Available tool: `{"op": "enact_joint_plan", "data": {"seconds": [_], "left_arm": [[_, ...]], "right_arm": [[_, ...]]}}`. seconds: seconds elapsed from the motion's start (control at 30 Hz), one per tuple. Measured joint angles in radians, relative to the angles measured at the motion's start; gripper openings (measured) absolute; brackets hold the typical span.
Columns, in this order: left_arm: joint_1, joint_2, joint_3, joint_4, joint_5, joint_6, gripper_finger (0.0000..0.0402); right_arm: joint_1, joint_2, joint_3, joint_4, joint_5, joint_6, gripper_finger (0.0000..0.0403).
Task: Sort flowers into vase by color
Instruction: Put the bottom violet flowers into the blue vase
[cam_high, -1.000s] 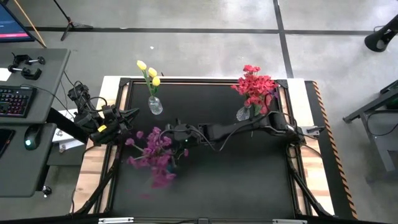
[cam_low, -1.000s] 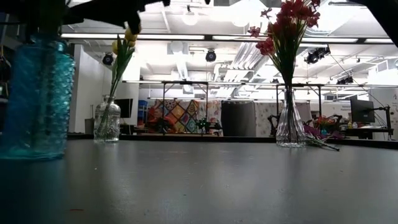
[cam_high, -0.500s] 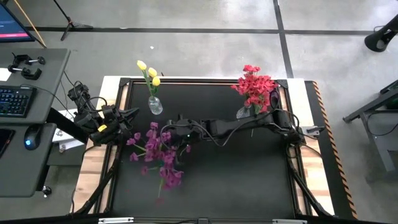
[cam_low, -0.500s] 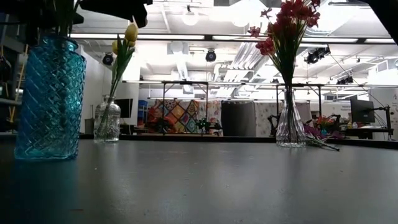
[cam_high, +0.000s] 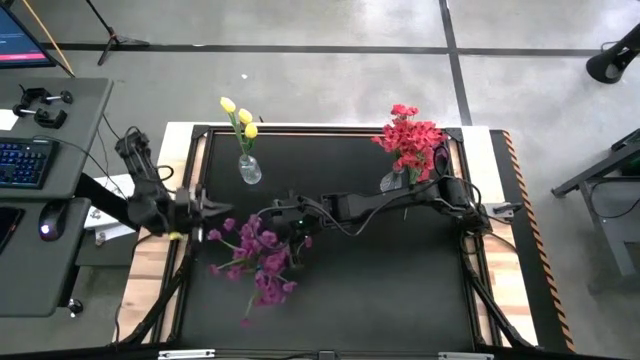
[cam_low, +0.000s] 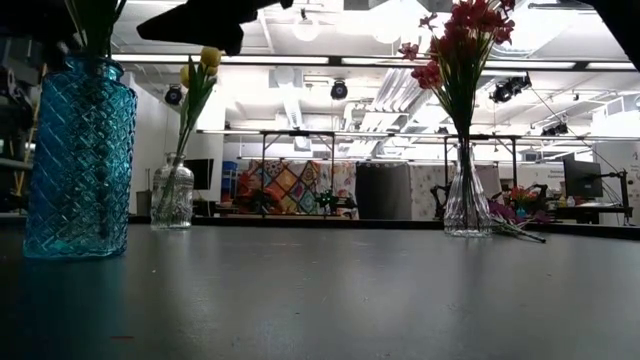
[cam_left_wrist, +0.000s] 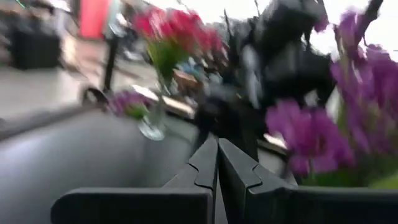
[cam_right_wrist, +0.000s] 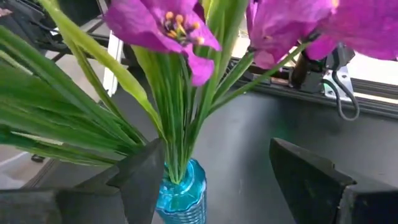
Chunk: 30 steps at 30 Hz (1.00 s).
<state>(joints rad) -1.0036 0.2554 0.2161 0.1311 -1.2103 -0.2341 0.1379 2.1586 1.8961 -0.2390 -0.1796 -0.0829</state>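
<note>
The purple flowers (cam_high: 255, 262) stand in the blue vase (cam_low: 80, 160), the right gripper (cam_high: 283, 217) spread apart above; the left gripper (cam_left_wrist: 217, 163) is closed together, empty; a purple stem (cam_low: 515, 222) seems left by the red vase (cam_low: 466, 195).

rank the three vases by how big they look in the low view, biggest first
1. blue vase, though it stands nearest the camera, so true size is unsure.
2. clear vase with red flowers.
3. clear vase with yellow flowers, shorter and rounder than the second.

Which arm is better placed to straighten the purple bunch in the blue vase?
Right, probably. The right gripper has its jaws open on either side of the purple flowers, just above the blue vase. The left gripper sits beside the bunch with jaws shut and would have to open first.
</note>
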Motion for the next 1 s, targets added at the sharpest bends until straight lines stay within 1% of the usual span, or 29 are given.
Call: {"op": "enact_joint_plan", "data": {"seconds": [0.1,0.17,0.23,0.33,0.4,0.47,0.6,0.67,0.83,0.93,1.0], "left_arm": [[-0.016,0.051,0.000,-0.141,0.056,-0.236,0.0000],[-0.019,0.109,0.000,-0.202,0.117,-0.365,0.0000],[-0.019,0.186,-0.006,-0.201,0.174,-0.448,0.0000],[-0.017,0.322,-0.008,-0.121,0.252,-0.493,0.0000],[-0.008,0.426,-0.008,-0.039,0.313,-0.489,0.0000],[0.007,0.527,-0.008,0.041,0.341,-0.468,0.0000],[0.062,0.706,-0.007,0.205,0.313,-0.395,0.0000],[0.095,0.771,0.006,0.236,0.311,-0.357,0.0000],[0.162,0.865,0.075,0.233,0.323,-0.256,0.0000],[0.181,0.880,0.111,0.234,0.372,-0.163,0.0000],[0.186,0.879,0.122,0.234,0.382,-0.122,0.0000]], "right_arm": [[0.000,0.000,0.000,0.000,0.000,-0.004,0.0275],[0.000,0.000,0.000,-0.002,0.001,-0.005,0.0275],[-0.002,0.000,0.000,-0.001,0.006,-0.013,0.0275],[-0.007,0.000,0.000,-0.001,0.008,-0.029,0.0275],[-0.014,0.000,0.000,0.000,0.008,-0.030,0.0275],[-0.021,0.000,0.000,-0.001,0.009,-0.029,0.0275],[-0.033,0.000,0.000,-0.001,0.011,-0.028,0.0275],[-0.036,0.000,0.000,0.000,0.011,-0.029,0.0275],[-0.042,0.000,0.000,0.003,0.011,-0.027,0.0275],[-0.042,0.000,0.000,0.002,0.011,-0.023,0.0275],[-0.042,0.000,0.000,0.002,0.010,-0.023,0.0275]]}}
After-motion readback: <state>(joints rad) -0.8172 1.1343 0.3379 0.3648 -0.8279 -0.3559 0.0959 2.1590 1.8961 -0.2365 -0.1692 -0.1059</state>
